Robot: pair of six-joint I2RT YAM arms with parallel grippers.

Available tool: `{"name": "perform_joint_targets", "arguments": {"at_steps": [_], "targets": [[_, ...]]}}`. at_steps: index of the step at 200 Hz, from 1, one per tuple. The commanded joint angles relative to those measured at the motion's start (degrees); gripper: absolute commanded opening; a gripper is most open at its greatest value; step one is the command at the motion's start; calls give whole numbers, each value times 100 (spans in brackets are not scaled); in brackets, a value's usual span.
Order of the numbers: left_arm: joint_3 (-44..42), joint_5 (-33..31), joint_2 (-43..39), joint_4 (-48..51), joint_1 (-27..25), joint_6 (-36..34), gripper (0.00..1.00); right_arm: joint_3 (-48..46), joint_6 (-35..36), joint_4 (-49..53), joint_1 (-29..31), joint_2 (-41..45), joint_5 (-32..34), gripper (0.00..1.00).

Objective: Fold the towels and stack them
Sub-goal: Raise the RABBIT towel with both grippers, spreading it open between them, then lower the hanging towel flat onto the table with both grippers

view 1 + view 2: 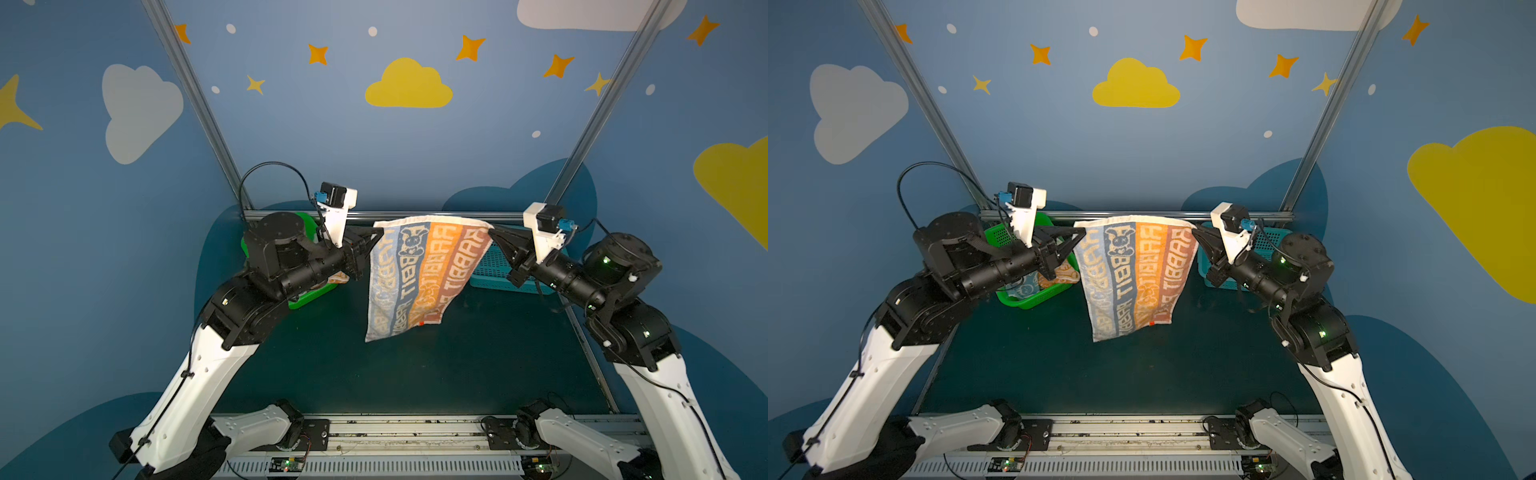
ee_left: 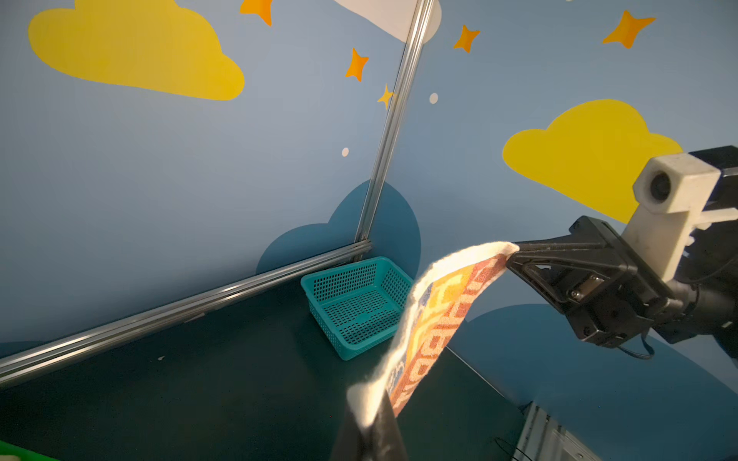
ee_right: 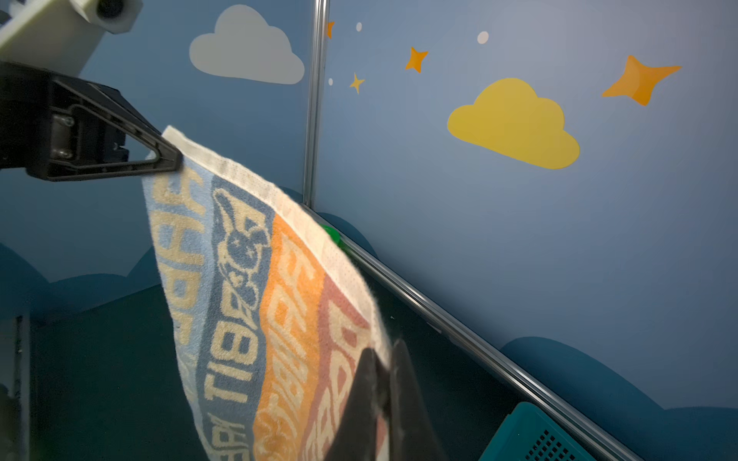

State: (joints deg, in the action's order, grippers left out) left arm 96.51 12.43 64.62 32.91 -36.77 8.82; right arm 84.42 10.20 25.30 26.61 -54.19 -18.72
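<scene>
Where the striped towel (image 1: 419,274) hangs spread above the tabletop (image 1: 415,374), you hold it by both top corners: left hand (image 1: 376,236) clenched on one corner, right hand (image 1: 491,229) clenched on the other. Top hem bows slightly; lower edge hangs slanted. Near your left hand, green basket (image 1: 1025,305) with more towels (image 1: 1061,274) crumpled inside. Just beyond your right hand, teal basket (image 1: 490,270) on the tabletop.

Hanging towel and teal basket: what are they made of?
The towel looks like terry cotton: matte, fuzzy looped pile, flat woven white hem, drapes limply. The teal basket is probably moulded plastic: rigid perforated grid walls, smooth with a slight sheen.
</scene>
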Motion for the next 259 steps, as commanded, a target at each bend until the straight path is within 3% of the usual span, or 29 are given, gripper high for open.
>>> {"name": "perform_joint_targets", "arguments": {"at_steps": [1, 39, 72, 103, 160, 204, 259], "targets": [[-238, 14, -215, -213, -13, 385, 4, -153, -148, 151, 37, 194, -255, 0], [-369, -676, -51, -294, -12, 297, 4, -208, -103, 125, 37, 81, 14, 0], [-400, -1240, 486, -294, 6, 152, 4, -271, 88, -3, 3, -510, 665, 0], [-506, -1647, 990, -540, 219, 10, 4, -265, 178, -285, -196, -1227, 773, 0], [-73, -1204, 2489, -982, 1080, 40, 4, -129, -151, -1080, -940, -2563, 343, 0], [915, -638, 4064, -1060, 1522, 5, 4, 424, -186, -1176, -1253, -3867, -231, 0], [1623, -1397, 5240, -873, 1532, 25, 4, 664, -296, -1536, -1452, -5035, -462, 0]]}}
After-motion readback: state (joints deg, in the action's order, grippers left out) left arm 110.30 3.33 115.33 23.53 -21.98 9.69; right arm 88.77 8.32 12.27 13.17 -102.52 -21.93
